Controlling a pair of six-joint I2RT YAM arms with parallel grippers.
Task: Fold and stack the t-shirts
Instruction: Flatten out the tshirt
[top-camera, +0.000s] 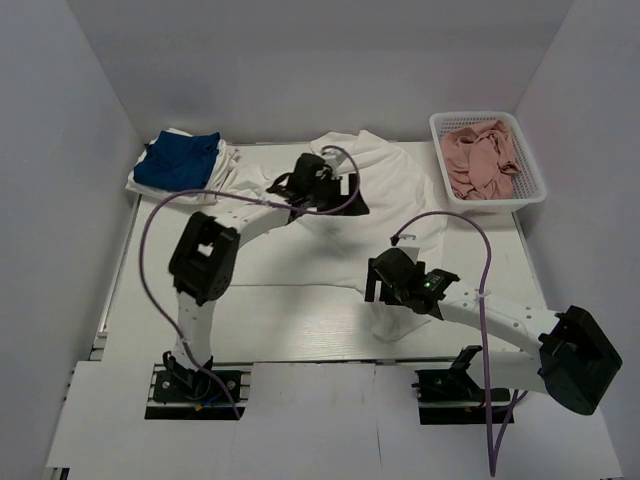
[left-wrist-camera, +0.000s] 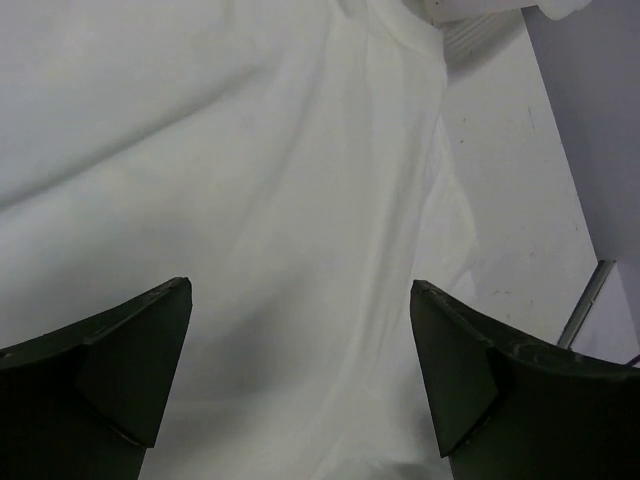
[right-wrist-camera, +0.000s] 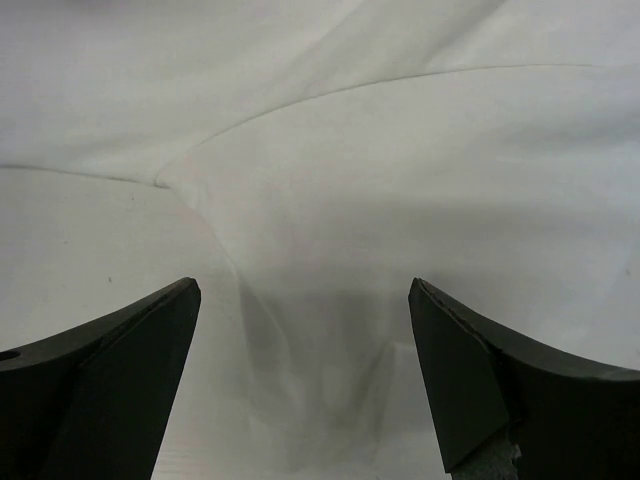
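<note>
I count three shirts. One big white t-shirt (top-camera: 400, 180) lies spread open mid-bench (top-camera: 290, 325). At back left is one folded stack: one blue shirt (top-camera: 180, 160) on top of one white shirt (top-camera: 228, 168). One basket (top-camera: 497, 203) at back right, pink cloth (top-camera: 480, 155) inside. Two arms, both over the spread shirt: left fingers (left-wrist-camera: 130, 350) wide, right fingers (right-wrist-camera: 130, 350) wide, both empty.

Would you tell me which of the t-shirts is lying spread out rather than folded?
The large white t-shirt in the middle: it lies open and rumpled, while the royal-blue t-shirt sits folded on another white t-shirt at the far left.
</note>
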